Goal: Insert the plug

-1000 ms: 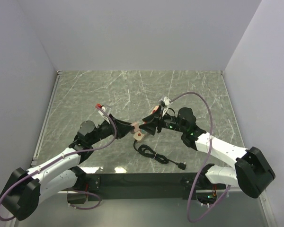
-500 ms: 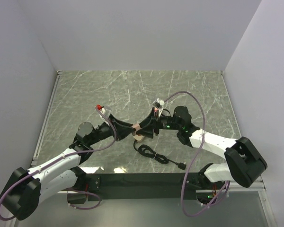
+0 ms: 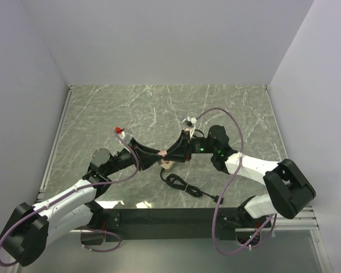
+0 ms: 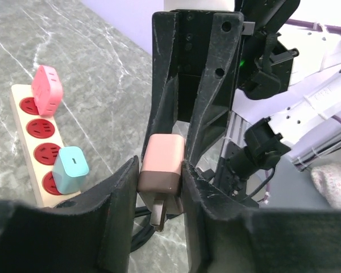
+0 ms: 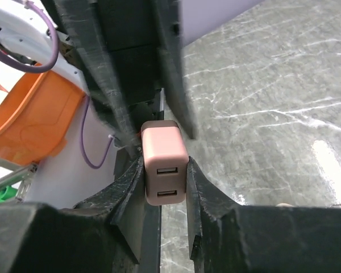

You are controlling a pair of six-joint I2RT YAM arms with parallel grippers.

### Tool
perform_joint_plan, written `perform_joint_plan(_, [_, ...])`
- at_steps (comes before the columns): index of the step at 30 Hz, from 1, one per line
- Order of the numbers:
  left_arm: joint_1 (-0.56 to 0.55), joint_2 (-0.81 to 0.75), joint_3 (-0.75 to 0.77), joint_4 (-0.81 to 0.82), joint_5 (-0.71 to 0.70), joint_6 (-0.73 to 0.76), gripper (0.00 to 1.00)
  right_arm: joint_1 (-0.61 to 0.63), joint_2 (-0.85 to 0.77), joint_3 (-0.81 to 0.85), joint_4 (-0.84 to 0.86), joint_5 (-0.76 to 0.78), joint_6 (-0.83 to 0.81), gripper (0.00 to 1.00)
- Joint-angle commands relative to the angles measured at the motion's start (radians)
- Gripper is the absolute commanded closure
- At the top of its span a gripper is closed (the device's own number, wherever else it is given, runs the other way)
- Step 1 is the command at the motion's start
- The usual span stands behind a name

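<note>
A pink USB charger plug (image 4: 163,159) hangs above the table between both grippers. My left gripper (image 4: 161,181) is shut on its lower body, with the metal prongs pointing toward this camera. My right gripper (image 5: 165,163) is shut on the same plug (image 5: 162,149), with the two USB ports facing that camera. In the top view the two grippers meet at the plug (image 3: 165,153) in mid-table. A beige power strip (image 4: 18,99) with red sockets lies to the left and also shows just below the grippers (image 3: 168,165).
A pink-red plug (image 4: 47,88) and a light blue plug (image 4: 70,169) sit in the strip. A coiled black cable (image 3: 184,186) lies on the table near the front. An orange bin (image 5: 34,119) shows off the table.
My right gripper has moved left to the plug in my left gripper and has shut on it. The left arm has shifted only slightly.
</note>
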Motion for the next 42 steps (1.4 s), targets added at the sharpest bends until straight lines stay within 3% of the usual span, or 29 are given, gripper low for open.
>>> perform_joint_plan(1, [0.0,0.001,0.012,0.015,-0.063,0.01,0.48,0.009,-0.042,0.055,-0.035,0.023,-0.021,1.0])
perform_joint_plan(4, [0.0,-0.011,0.009,-0.003,-0.098,0.015,0.33,-0.006,-0.063,0.062,-0.12,0.055,-0.047,1.0])
perform_joint_plan(10, [0.002,-0.057,-0.007,-0.022,-0.166,0.028,0.21,-0.072,-0.135,0.046,-0.266,0.137,-0.087,1.0])
perform_joint_plan(14, [0.0,-0.059,-0.025,-0.033,-0.254,0.048,0.22,-0.101,-0.196,0.112,-0.522,0.343,-0.128,1.0])
perform_joint_plan(15, [0.0,-0.05,-0.022,-0.048,-0.282,0.054,0.24,-0.097,-0.201,0.135,-0.637,0.458,-0.131,1.0])
perform_joint_plan(19, [-0.015,0.014,-0.028,-0.083,-0.449,0.09,0.35,-0.078,-0.227,0.233,-0.797,0.712,-0.07,1.0])
perform_joint_plan(25, [-0.093,0.076,-0.011,-0.089,-0.551,0.12,0.34,0.076,-0.166,0.407,-1.085,1.153,-0.019,1.0])
perform_joint_plan(26, [-0.119,0.099,-0.007,-0.094,-0.599,0.128,0.34,0.09,-0.151,0.423,-1.105,1.18,-0.007,1.0])
perform_joint_plan(33, [-0.149,0.219,-0.017,-0.016,-0.584,0.133,0.37,0.152,-0.005,0.572,-1.323,1.361,0.094,1.0])
perform_joint_plan(42, [-0.167,0.36,-0.021,0.081,-0.568,0.13,0.37,0.156,0.188,0.67,-1.428,1.392,0.162,1.0])
